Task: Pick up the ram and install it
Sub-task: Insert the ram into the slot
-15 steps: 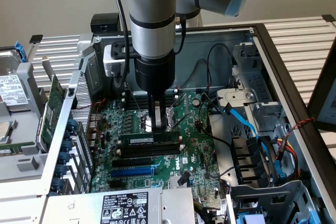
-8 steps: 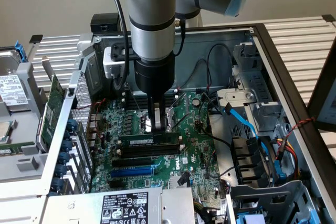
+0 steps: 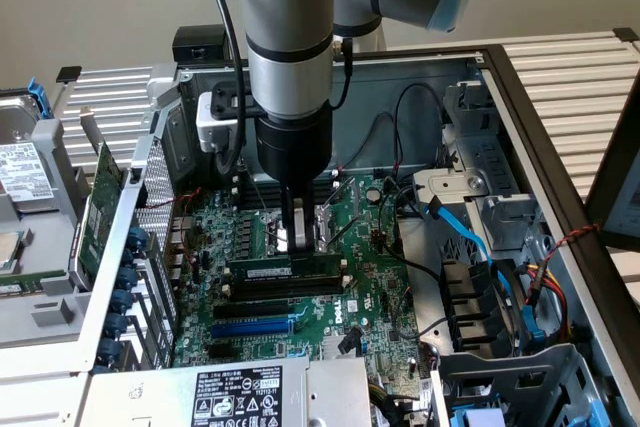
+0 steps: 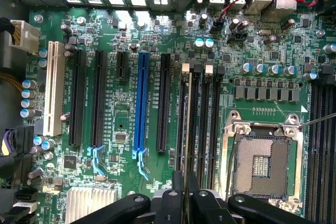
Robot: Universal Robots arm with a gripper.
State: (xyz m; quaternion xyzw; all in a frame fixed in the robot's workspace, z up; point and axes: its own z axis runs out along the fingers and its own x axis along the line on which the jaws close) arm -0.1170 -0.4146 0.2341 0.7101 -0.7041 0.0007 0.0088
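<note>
Inspected open computer case (image 3: 400,72) from exterior view. Found end effector (image 3: 305,243) standing vertical over motherboard (image 3: 375,292), pinched together on upper edge of ram (image 3: 287,273). Placed the grip slightly toward the 3 o'clock end of mid-length, with white label (image 3: 262,273) exposed toward 9 o'clock. Read long axis as running 9 to 3 o'clock in exterior view, parallel to black slots (image 3: 270,299) just beside it at 6 o'clock.

Checked against wrist view: saw ram (image 4: 185,124) edge-on as a thin line leading out from end effector (image 4: 185,184), laid along memory slots (image 4: 207,124) next to CPU socket (image 4: 261,163).

Judged ram directly beneath end effector, with no sideways offset and axis matched to slot line. Could not tell whether bottom edge is seated in a slot or merely resting above it.
</note>
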